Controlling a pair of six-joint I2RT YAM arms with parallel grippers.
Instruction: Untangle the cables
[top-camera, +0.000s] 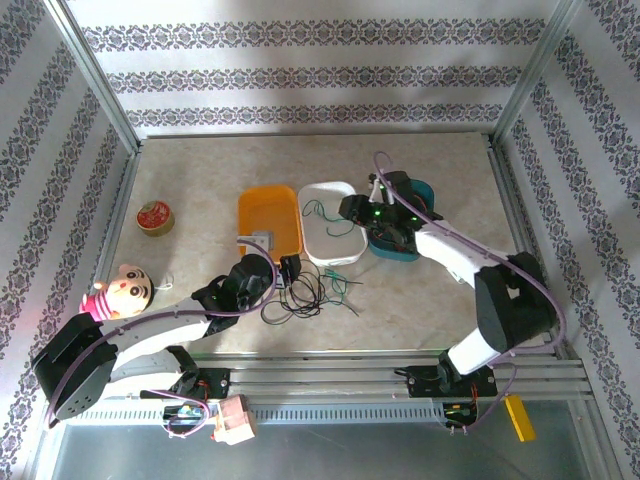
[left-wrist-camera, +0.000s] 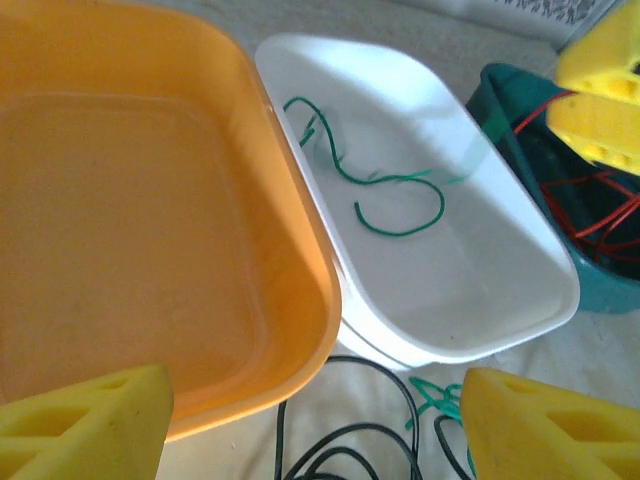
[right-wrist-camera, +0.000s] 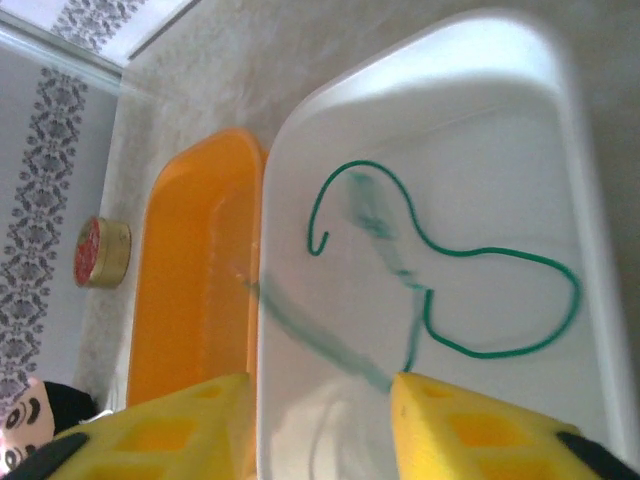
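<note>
The left arm (top-camera: 150, 335) and right arm (top-camera: 452, 256) have smooth white shells between black joints. A thick purple cable (top-camera: 381, 163) runs along each. Black bases (top-camera: 200, 382) are bolted to a silver rail (top-camera: 330, 385). The fingers (left-wrist-camera: 90, 425) are blocky yellow pads with square recesses. Small green lights (top-camera: 376, 212) glow at the right wrist.

Robot lab test cell, aluminium frame (top-camera: 97, 80) held wallpapered panels (top-camera: 300, 75) around a beige tabletop (top-camera: 400, 300), left arm (top-camera: 150, 335) and right arm (top-camera: 460, 255) sat bolted to rails (top-camera: 330, 375).
</note>
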